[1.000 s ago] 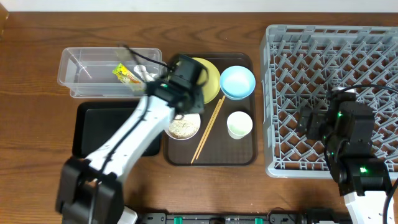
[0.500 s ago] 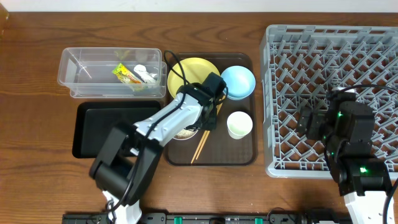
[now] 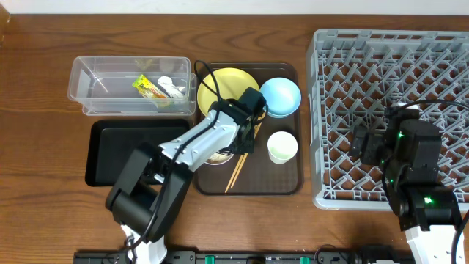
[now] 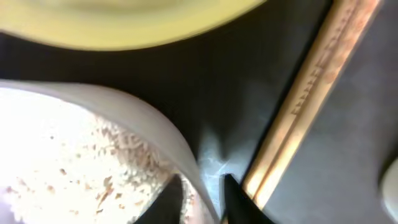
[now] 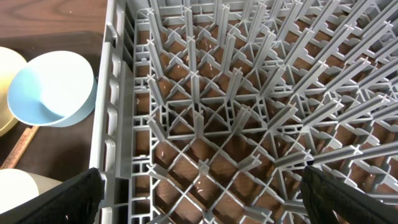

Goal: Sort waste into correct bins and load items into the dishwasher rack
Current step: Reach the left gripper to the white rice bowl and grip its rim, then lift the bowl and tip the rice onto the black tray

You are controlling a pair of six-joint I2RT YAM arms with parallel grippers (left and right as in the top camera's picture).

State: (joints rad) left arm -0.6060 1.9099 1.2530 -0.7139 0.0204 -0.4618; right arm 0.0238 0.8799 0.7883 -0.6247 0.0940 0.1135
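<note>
the left gripper (image 4: 202, 202) is narrow, one finger inside and one outside the rim of the white bowl (image 4: 124, 115); i cannot tell if it pinches. rice (image 4: 68, 168) lies in that bowl. the chopsticks (image 4: 311, 99) lie just beside the bowl, the yellow plate (image 4: 124, 25) near it. well apart from the bowl, the right gripper (image 5: 202, 186) hangs wide over the dishwasher rack (image 5: 112, 124).

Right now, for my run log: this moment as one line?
left gripper: straddling rim of white rice-filled bowl, grip unclear | right gripper: open over grey pegged plastic rack
</note>
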